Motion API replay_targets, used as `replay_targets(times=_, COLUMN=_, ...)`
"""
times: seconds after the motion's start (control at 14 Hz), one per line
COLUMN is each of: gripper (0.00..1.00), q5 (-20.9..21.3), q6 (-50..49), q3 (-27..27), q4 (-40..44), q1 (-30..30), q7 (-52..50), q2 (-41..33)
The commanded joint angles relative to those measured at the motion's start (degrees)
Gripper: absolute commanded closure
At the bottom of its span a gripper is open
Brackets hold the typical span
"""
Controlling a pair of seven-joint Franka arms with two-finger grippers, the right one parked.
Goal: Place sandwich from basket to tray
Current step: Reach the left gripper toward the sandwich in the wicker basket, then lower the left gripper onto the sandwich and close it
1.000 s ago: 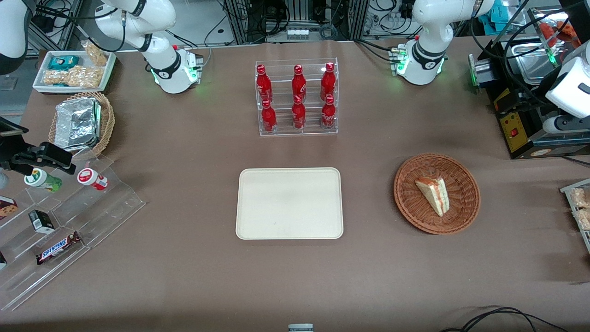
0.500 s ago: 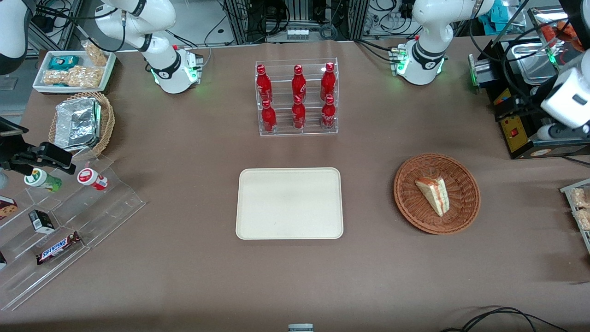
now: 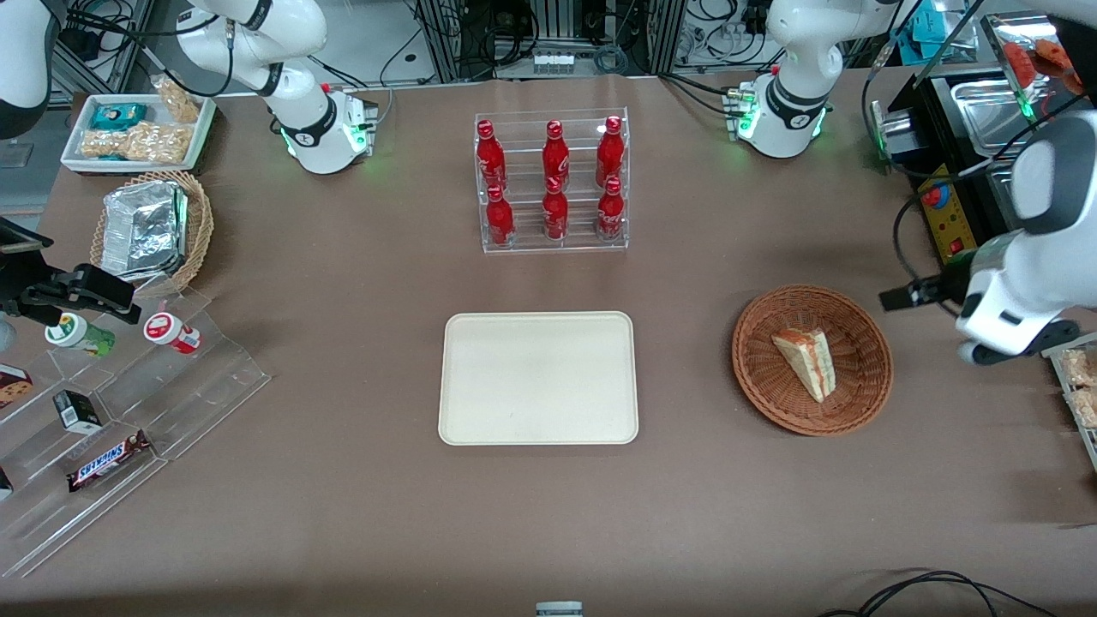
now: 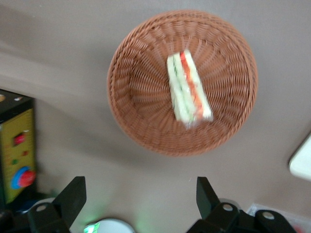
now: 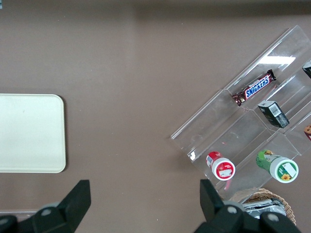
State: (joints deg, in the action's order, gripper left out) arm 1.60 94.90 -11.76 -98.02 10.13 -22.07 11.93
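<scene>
The sandwich (image 3: 806, 362) (image 4: 188, 87), a pale wedge with red and green filling, lies in the reddish-brown wicker basket (image 3: 763, 343) (image 4: 136, 87). The cream tray (image 3: 538, 377) (image 4: 303, 160) (image 5: 29, 133) sits flat on the table beside the basket, toward the parked arm's end, with nothing on it. My left arm's wrist (image 3: 1011, 296) hovers beside the basket, toward the working arm's end of the table. In the left wrist view the gripper (image 4: 141, 187) is open, high over bare tablecloth short of the basket. Nothing is between its fingers.
A clear rack of red bottles (image 3: 554, 184) stands farther from the front camera than the tray. A black box with a yellow panel (image 3: 951, 223) (image 4: 17, 150) is close to the arm. A snack tray (image 3: 1080, 386) sits at the table edge. An acrylic stepped stand (image 3: 128, 403) lies toward the parked arm's end.
The left arm has swung down from beside the black box toward the basket and nearer the front camera. Sandwich, basket and tray have not moved.
</scene>
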Motion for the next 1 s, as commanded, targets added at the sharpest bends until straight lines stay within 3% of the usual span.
replay_targets(times=0.0, gripper=0.0, q5=-1.2, q6=13.3, q3=-0.3, q4=-11.5, q1=0.3, q7=-4.4, q2=-3.4)
replay_targets(times=0.43, gripper=0.0, q5=-3.3, q6=36.6, q3=-0.4, q4=-23.8, q1=0.2, q7=-12.8, q2=-1.4)
replay_targets(times=0.93, gripper=0.0, q5=-3.3, q6=40.2, q3=-0.4, q4=-23.5, q1=0.2, q7=-14.7, q2=3.4)
